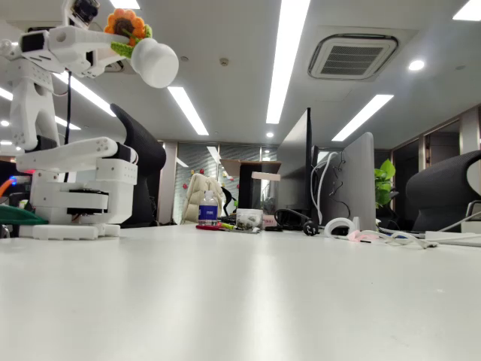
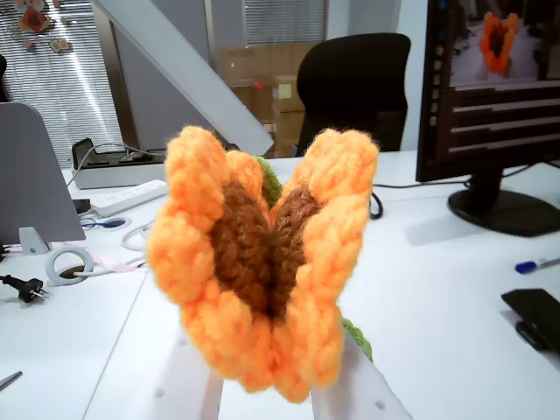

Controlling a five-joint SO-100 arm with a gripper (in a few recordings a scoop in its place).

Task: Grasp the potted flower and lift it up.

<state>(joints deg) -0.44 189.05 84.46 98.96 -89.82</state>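
The potted flower hangs high above the table at the top left of the fixed view. Its orange-yellow sunflower head (image 1: 126, 25) is pinched in my white gripper (image 1: 113, 43), and the round white pot (image 1: 155, 62) sticks out tilted to the lower right. In the wrist view the crocheted flower (image 2: 262, 262) is folded in half, brown centre creased inward. It is squeezed between my two white fingers (image 2: 188, 389), with a bit of green leaf (image 2: 357, 337) behind. The gripper (image 2: 273, 385) is shut on the flower head.
The arm's white base (image 1: 71, 195) stands at the table's left edge before a black chair (image 1: 146, 162). A water bottle (image 1: 208, 207), monitors (image 1: 346, 180) and cables sit at the back. Below in the wrist view lie a monitor stand (image 2: 503, 210), pen (image 2: 535, 264), black phone (image 2: 535, 315) and power strip (image 2: 118, 171).
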